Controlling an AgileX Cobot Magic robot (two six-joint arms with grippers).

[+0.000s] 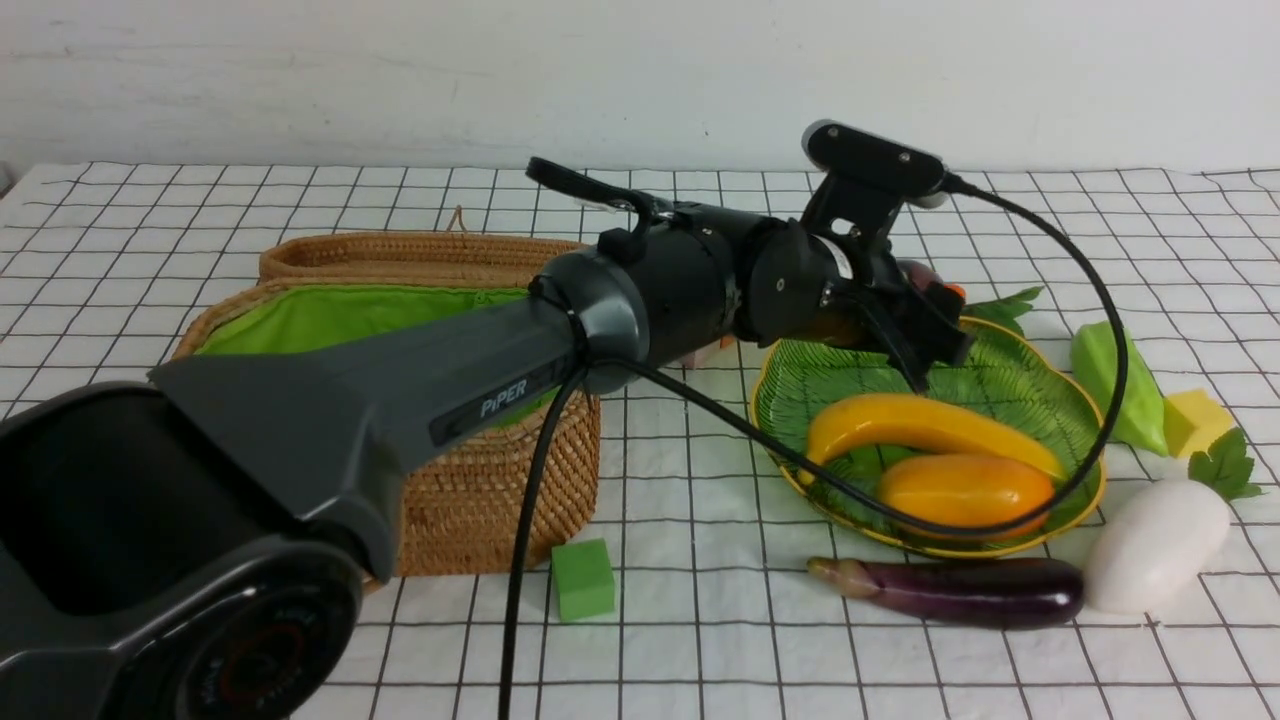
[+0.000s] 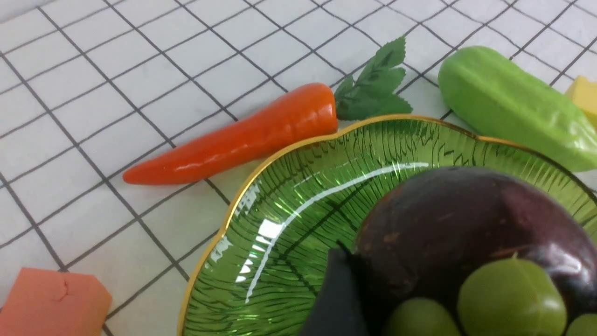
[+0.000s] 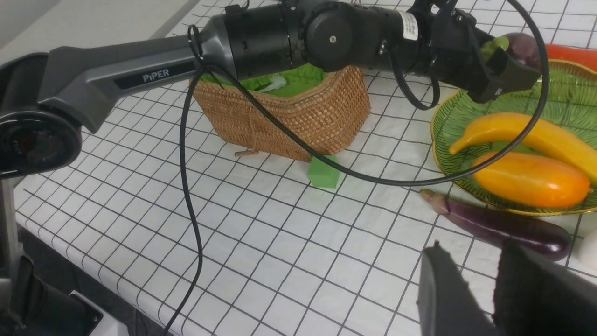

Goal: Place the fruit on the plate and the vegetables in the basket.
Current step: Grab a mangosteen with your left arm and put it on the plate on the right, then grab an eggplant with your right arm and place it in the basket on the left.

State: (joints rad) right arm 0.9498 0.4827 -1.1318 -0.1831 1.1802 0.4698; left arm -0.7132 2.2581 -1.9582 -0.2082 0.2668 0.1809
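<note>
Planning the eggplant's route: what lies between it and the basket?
A green cube by the basket, at its near corner; the rest of the cloth up to the eggplant is bare. The front view shows it.

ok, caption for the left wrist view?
Left claw holds mangosteen over green plate; carrot and gourd lie beside its rim.

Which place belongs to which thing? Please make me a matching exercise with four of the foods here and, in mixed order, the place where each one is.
Things
1. banana
2. carrot
3. eggplant
4. mangosteen

Places
A. on the cloth in front of the plate, beside the radish
B. between the jaws of the left gripper, over the plate
C. in the plate, next to the mango
D. on the cloth at the plate's far side

Pairs: 1-C, 2-D, 3-A, 4-B
</note>
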